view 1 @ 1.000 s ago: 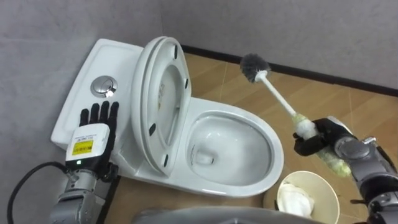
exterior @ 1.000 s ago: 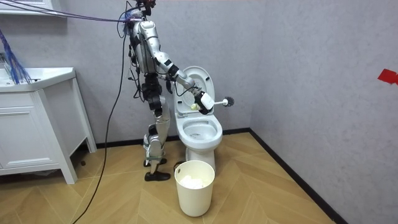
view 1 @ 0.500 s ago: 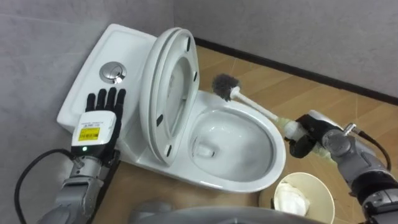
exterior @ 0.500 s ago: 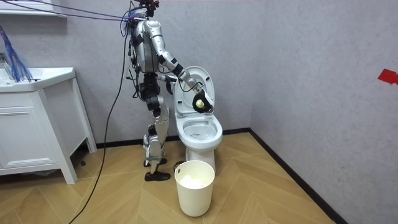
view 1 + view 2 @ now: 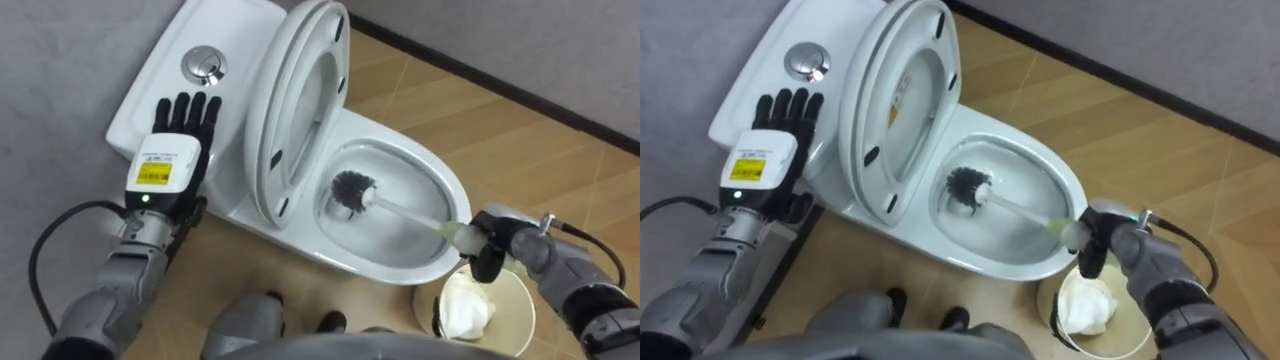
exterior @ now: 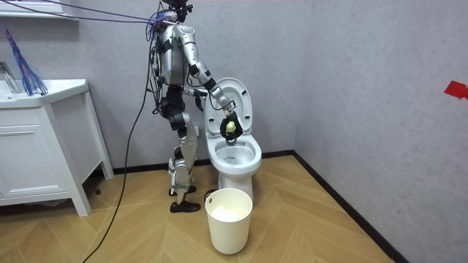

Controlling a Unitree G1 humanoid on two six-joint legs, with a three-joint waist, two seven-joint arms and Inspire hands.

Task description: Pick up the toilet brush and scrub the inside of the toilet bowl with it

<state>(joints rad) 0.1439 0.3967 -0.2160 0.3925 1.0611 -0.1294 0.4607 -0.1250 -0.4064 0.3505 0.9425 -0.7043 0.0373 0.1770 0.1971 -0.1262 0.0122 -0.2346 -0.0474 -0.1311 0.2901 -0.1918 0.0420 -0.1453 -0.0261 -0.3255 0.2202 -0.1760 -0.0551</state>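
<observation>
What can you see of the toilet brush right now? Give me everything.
The toilet brush has a round dark bristle head, a thin white shaft and a pale yellow-green grip. The right hand is curled round the grip just outside the toilet bowl. The shaft slants down over the rim, head lowest, inside the bowl. Whether the bristles touch the porcelain I cannot tell.
</observation>
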